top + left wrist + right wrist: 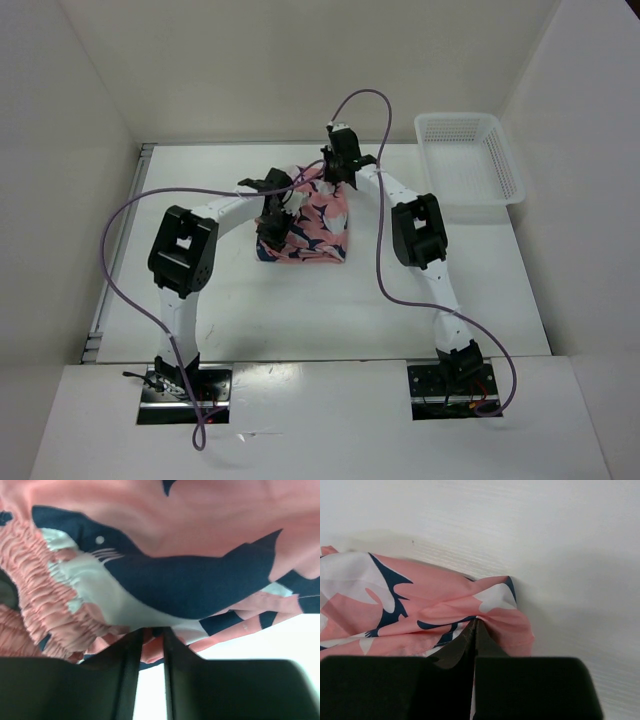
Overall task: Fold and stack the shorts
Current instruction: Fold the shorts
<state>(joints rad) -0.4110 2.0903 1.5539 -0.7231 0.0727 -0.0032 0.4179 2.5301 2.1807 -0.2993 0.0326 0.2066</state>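
The shorts lay bunched on the table, held between the two pincers. The left pincer was closed on a fold of the fabric. In its wrist view the two dark fingers stood almost together, with a pinch of pink cloth caught in the narrow slit between their tips. Just beyond those tips the cloth spread in a broad sheet, with a large navy and white figure of the print across it. The gathered, ruffled waistband ran off to the pincer's left. To the right of the fingers, below the cloth, white table showed. Whether that part of the garment was lifted clear of the table could not be told.

The right pincer was likewise clamped on the shorts. Its fingers were pressed together with no gap to be seen, gripping a puckered corner of the fabric. From that pinch the creased cloth spread out to the pincer's left, low against the table. White table surface lay ahead of the pincer and to its right.

In the overhead view the left pincer stood at the left edge of the garment and the right pincer at its far edge, with the shorts between them. A white mesh basket stood well apart, off to the right of the right pincer, at the far right corner of the table.
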